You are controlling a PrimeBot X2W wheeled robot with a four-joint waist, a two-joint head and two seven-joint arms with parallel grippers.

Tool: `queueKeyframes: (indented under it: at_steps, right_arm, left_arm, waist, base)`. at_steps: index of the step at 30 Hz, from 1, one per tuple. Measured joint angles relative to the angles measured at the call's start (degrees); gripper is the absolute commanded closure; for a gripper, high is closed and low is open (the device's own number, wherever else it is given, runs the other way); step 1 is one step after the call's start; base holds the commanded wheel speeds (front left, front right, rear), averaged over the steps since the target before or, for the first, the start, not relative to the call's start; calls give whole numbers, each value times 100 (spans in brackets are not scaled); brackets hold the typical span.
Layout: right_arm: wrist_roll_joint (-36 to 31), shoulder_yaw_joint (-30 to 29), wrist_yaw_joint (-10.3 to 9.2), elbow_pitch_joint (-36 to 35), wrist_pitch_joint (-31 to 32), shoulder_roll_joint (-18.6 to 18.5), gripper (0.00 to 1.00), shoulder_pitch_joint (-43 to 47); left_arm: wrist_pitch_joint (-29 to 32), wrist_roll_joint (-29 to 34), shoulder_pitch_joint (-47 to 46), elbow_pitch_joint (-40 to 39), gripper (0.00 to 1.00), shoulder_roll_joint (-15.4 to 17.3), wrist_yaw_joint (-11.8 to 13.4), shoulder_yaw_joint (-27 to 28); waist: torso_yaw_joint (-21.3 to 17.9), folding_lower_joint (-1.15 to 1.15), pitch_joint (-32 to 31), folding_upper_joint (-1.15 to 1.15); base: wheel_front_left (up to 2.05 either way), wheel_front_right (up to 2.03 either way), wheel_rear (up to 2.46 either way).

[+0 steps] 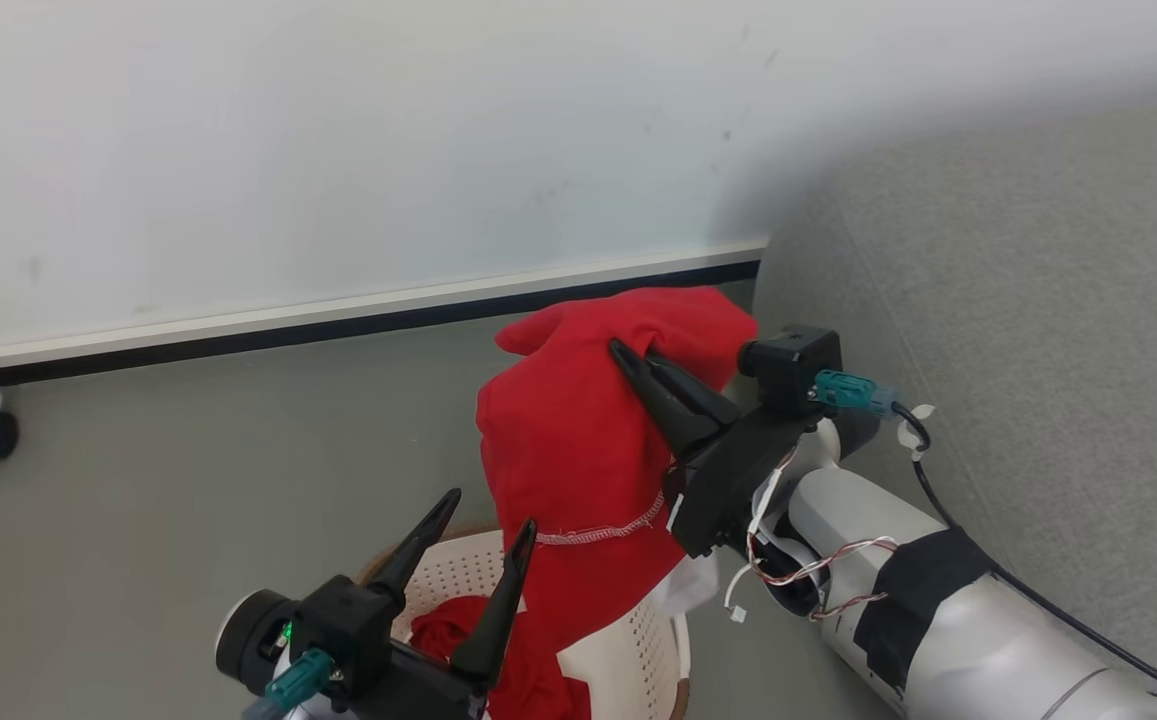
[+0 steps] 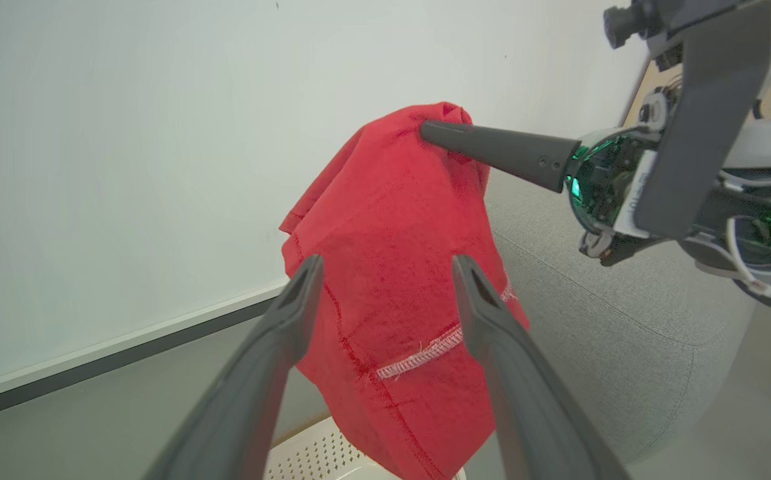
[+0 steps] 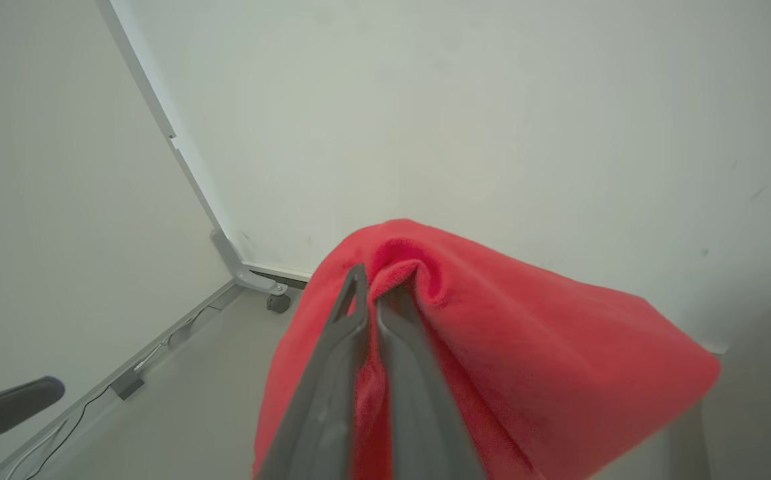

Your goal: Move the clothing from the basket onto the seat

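Standing wide apart, the two tapered dark fingers of the left gripper (image 1: pixel 491 508) hold nothing, just beside the hanging cloth. Below them sits the basket (image 1: pixel 638 650), cream perforated plastic with a brown rim and more red fabric bunched inside. Above it the clothing (image 1: pixel 568 430) drapes soft and red, crossed by a white stitched hem. The right gripper (image 1: pixel 623 350) pinches its top fold, fingers pressed together. Bare grey floor (image 1: pixel 188 480) lies left; the seat (image 1: pixel 1038 300), grey woven upholstery with rounded edges, rises at right.

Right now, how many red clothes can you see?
2. One red garment hangs from the right claw above the basket; a second red garment lies bunched inside it. More may be hidden underneath.
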Motion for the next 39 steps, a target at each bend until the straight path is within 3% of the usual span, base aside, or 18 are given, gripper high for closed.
queueKeyframes:
  at_steps: [21,39]
  right_arm:
    - [25,-431,-18,108,-52,-293,100,365]
    - [25,-1035,-259,-191,-52,-634,100,621]
  left_arm:
    - [148,67,70,-84,0,76,-47,-157]
    - [227,204,55,-29,0,77,-55,-333]
  waist:
    - [-967,0,127,0]
    - [-1685,0,204,0]
  base:
    - [0,0,0]
    - [0,0,0]
